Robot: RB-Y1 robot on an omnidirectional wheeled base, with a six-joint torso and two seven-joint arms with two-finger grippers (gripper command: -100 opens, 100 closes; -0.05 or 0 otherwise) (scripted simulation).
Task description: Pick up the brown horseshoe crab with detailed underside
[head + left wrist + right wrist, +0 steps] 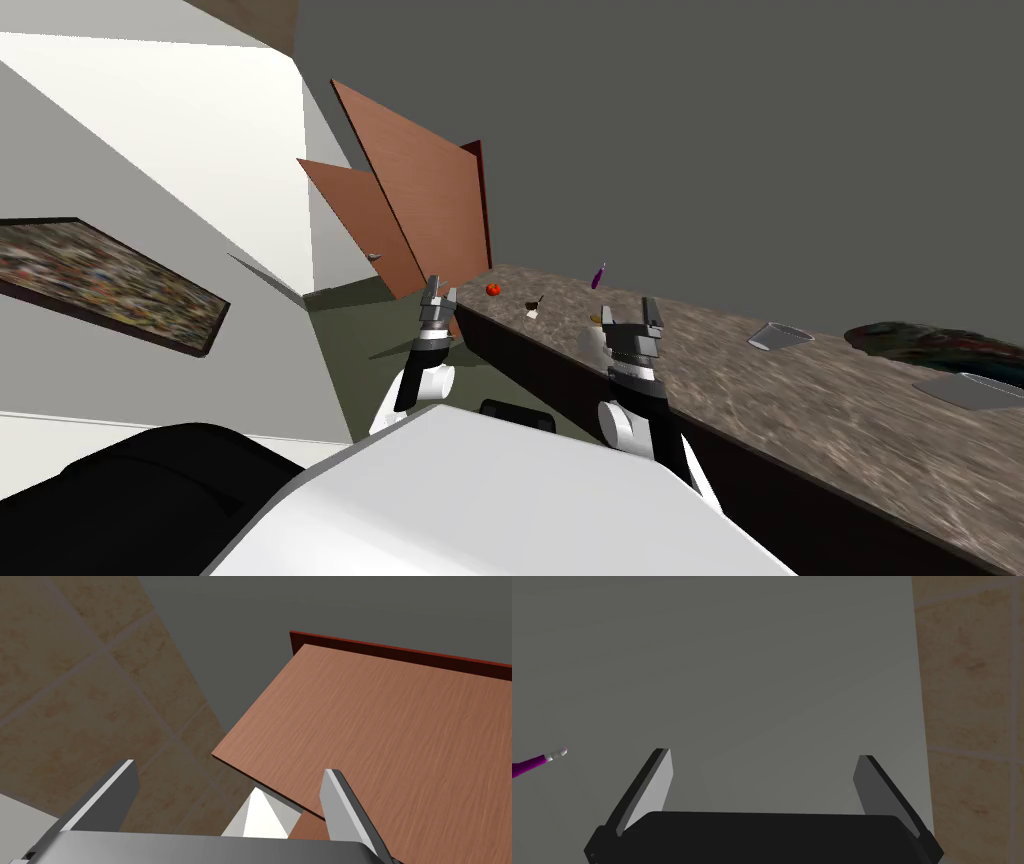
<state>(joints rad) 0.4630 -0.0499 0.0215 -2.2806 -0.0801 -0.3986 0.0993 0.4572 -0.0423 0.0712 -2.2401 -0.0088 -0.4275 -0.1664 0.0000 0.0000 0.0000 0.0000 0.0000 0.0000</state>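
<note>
Two grippers are raised and empty, so judge this as the very start: the reach has not begun.

Farthest left, your left gripper (437,294) stands with its fingers spread wide, pointing upward, just off the far left end of the long speckled brown stone counter (800,400).

On the counter past it sits a small red round fruit (492,289). Just right of that lies a small dark brown object with a thin spike (533,307). That is the likeliest horseshoe crab, though it is too small to be sure and no underside detail can be made out. Farther back lies a slim purple pen-shaped thing (599,275).

Your right gripper (632,316) comes next, also spread wide and holding nothing, raised above the counter's near edge and aimed at the grey wall rather than down. Beyond it sit a shallow grey tray (780,335) and a dark mottled heap (930,342), well apart from the brown object.

Your next move calls for tilting a wrist down until the brown object sits between its fingers. It lies between the two arms, so either could serve. Expect a low, flat shell that leaves the fingers little side to press.
</note>
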